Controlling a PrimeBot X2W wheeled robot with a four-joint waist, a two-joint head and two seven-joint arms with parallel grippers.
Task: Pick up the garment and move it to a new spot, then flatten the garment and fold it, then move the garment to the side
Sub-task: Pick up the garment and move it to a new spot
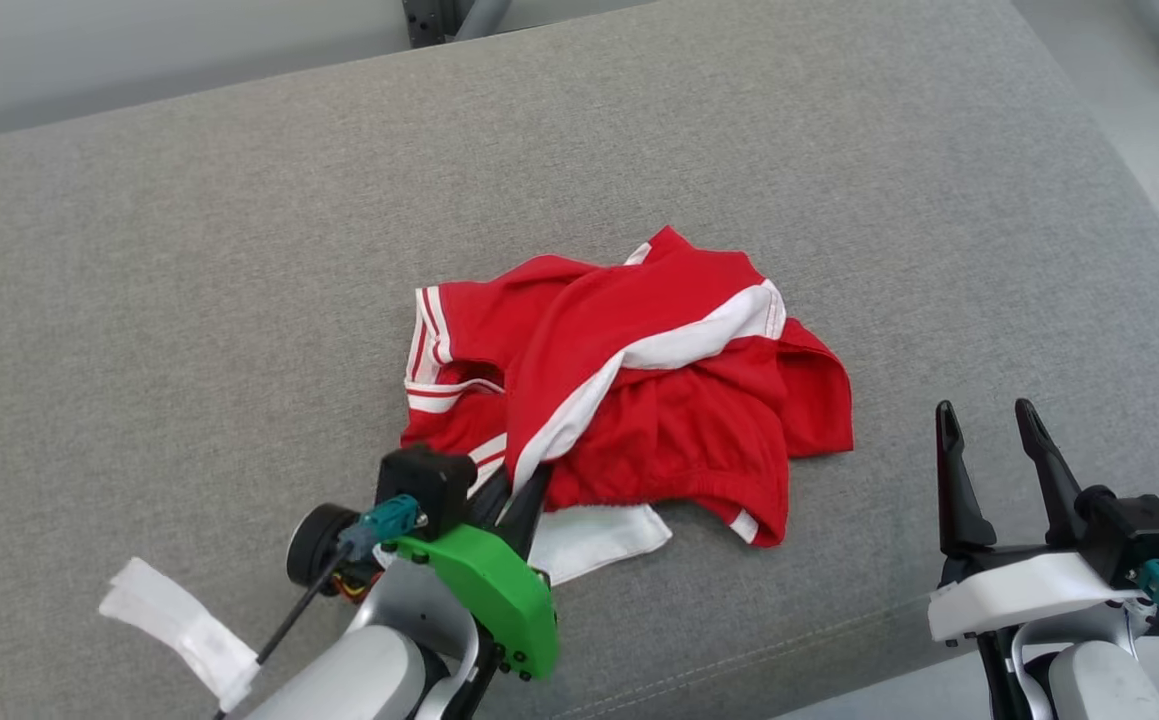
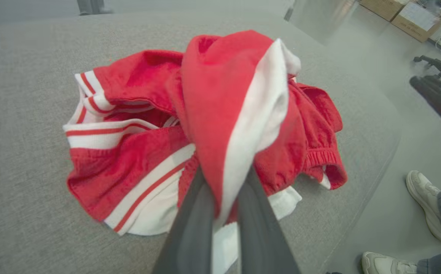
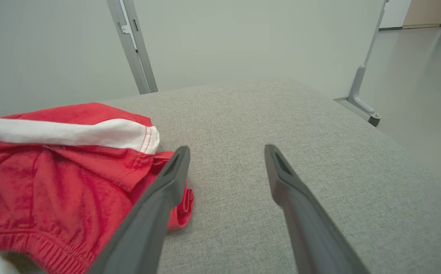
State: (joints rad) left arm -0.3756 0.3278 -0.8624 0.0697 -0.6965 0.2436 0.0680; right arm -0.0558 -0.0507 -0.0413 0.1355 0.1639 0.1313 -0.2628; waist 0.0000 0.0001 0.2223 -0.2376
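1. We see a crumpled red cloth garment with white bands and thin stripes (image 1: 639,400) lying on the grey woven-fabric counter (image 1: 239,300).
2. Our left hand (image 1: 517,495) sits at the garment's near edge, clenched on a fold of red and white cloth.
3. In the left wrist view its two dark fingers (image 2: 195,213) pinch that fold, which stands up in a peak above the rest of the garment.
4. Our right hand (image 1: 984,410) stands to the right of the garment and apart from it, fingers spread and holding nothing (in its wrist view one finger crosses in front of the garment's hem).
5. Further right of the garment, off the counter, a person's pale shoes (image 2: 425,198) rest on the floor.
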